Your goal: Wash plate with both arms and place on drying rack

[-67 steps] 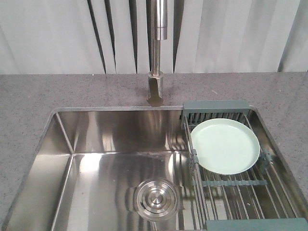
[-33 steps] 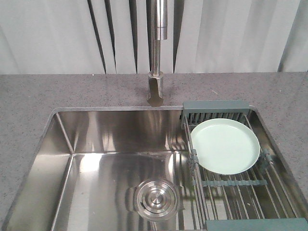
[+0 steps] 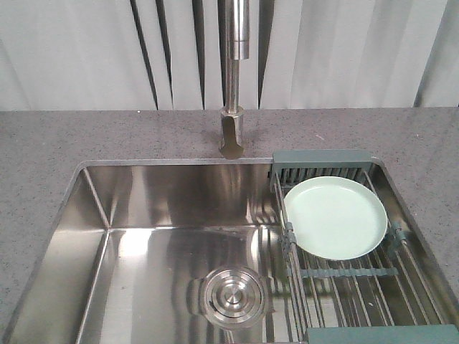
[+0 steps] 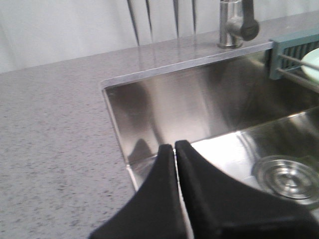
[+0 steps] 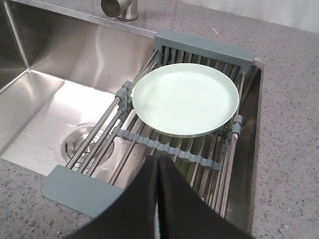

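We see the plate (image 3: 335, 217) lying flat, face up, on the rack (image 3: 344, 276), toward its far end, just before the slotted grey-green end bar. The rack spans the right side of the steel sink (image 3: 143, 208), its rods running from that far bar to a plain near bar, with a thin toothed crossbar just on the near side of the plate. In the right wrist view the plate (image 5: 185, 99) sits on the rods with its rim inside the outer rod on each side, and the rack (image 5: 149, 144) rests on the sink's edges. Our right end effector (image 5: 157, 167) hangs above the near part of the rack, its two black fingers pressed together with nothing between them, short of the plate and not touching it. Our left end effector (image 4: 174, 149) is likewise closed and empty, fingers meeting at the tips, poised over the left near corner of the sink (image 4: 199, 99), well apart from the plate. The round drain (image 3: 231, 295) sits in the basin floor beside the rack. The tap (image 3: 232, 79) rises from the grey speckled bench (image 3: 43, 143) behind the sink.
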